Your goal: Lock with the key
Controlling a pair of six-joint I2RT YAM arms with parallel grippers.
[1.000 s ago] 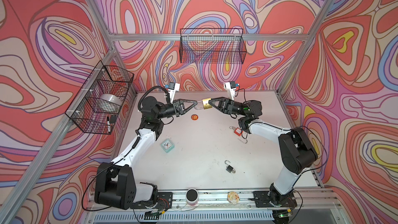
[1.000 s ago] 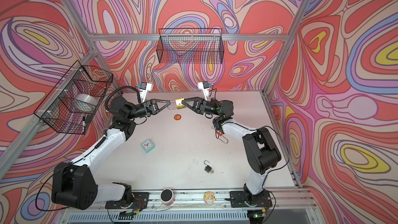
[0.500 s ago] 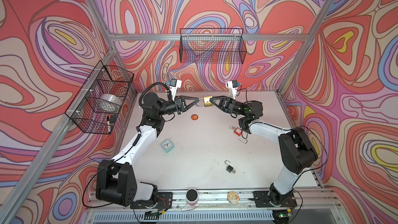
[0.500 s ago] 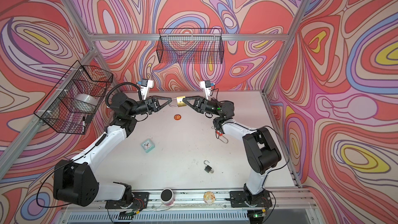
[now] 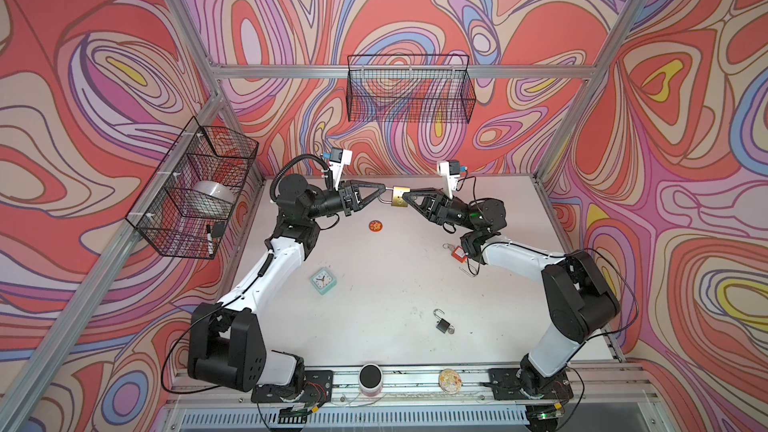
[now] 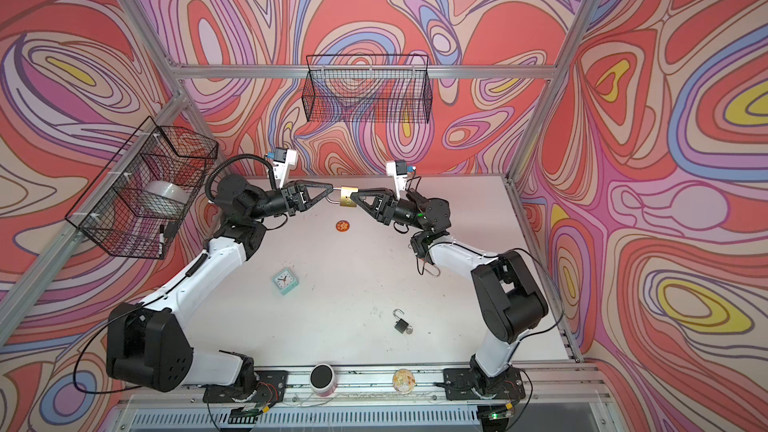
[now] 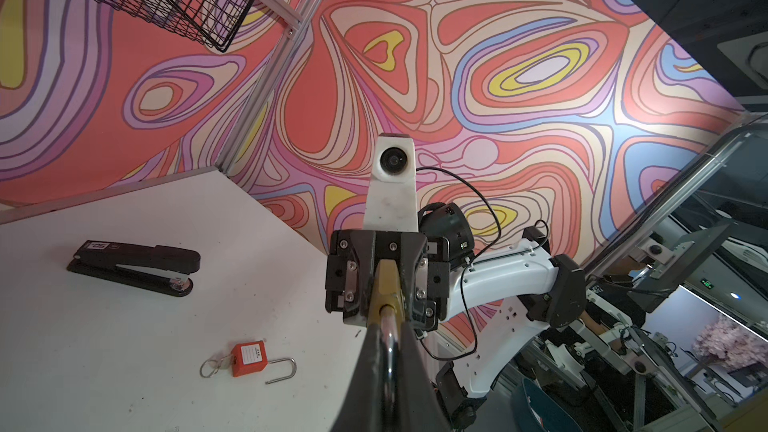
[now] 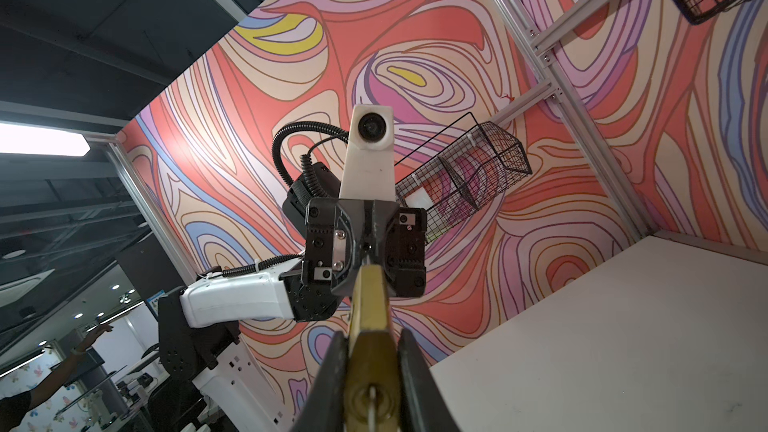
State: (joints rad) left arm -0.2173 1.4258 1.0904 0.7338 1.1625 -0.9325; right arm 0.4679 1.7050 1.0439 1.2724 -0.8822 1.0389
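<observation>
- The brass padlock (image 5: 400, 196) is held in the air below and in front of the back wire basket (image 5: 409, 89), with a key (image 8: 372, 407) in its keyhole.
- The left gripper (image 5: 384, 194) is pinched tight on the padlock's steel shackle (image 7: 388, 328).
- The right gripper (image 5: 405, 198) clamps the brass body from the opposite side.
- The side wire basket (image 5: 183, 238), left of the back wire basket, holds a silvery tape roll (image 5: 212, 193) in its middle compartment.
- A marker (image 5: 210, 238) sits in the end compartment farthest from the back wire basket.

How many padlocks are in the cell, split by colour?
Brass-coloured metal padlock, held aloft: 1
Orange-red padlock, shackle open: 1
Small black padlock, shackle open: 1
Total: 3
</observation>
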